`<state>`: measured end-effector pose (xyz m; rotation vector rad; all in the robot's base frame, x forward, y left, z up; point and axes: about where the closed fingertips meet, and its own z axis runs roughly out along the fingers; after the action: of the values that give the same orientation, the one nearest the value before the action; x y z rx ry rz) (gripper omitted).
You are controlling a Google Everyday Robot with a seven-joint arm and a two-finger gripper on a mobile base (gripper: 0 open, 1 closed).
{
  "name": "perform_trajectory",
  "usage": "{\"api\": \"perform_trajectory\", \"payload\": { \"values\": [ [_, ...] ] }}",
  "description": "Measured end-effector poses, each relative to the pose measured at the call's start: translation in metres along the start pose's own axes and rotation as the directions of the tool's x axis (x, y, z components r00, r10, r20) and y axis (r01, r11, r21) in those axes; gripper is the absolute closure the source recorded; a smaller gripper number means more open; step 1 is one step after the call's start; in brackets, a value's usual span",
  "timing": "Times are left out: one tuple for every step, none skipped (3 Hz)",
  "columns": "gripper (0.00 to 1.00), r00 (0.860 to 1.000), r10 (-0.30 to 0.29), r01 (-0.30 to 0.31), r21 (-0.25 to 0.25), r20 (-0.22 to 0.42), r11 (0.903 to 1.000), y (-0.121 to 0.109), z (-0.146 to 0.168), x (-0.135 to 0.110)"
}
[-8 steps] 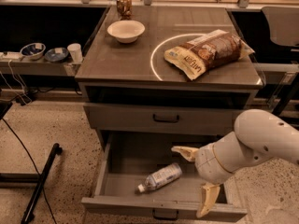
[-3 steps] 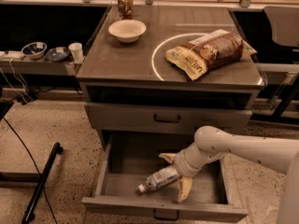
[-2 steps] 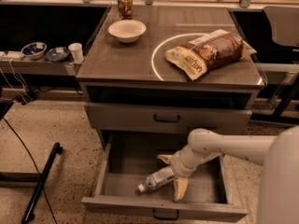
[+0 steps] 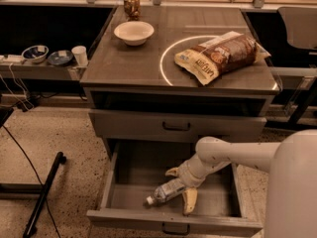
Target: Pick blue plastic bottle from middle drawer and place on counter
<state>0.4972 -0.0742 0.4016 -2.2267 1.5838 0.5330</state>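
Tool (image 4: 179, 190) in the open middle drawer (image 4: 129, 218).
Its fingers stand wide apart, straddling the blue plastic bottle (image 4: 166, 192), which lies on the drawer floor; nothing is clamped.

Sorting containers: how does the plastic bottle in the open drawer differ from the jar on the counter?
The blue plastic bottle lies on its side in the middle drawer; the jar stands upright on the counter. The bottle is clear with a white cap; the jar holds brown contents. The open gripper straddles the bottle; the jar is far from it. Both are small containers.
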Motion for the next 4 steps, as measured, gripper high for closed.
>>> {"api": "perform_trajectory", "payload": {
  "values": [
    [0.32,1.0,0.0,0.0,0.0,0.0,1.0,0.0,-0.0039,-0.0025],
    [0.15,1.0,0.0,0.0,0.0,0.0,1.0,0.0,-0.0041,-0.0026],
    [0.0,1.0,0.0,0.0,0.0,0.0,1.0,0.0001,-0.004,-0.0026],
    [0.0,1.0,0.0,0.0,0.0,0.0,1.0,0.0001,-0.0041,-0.0027]
  ]
}}
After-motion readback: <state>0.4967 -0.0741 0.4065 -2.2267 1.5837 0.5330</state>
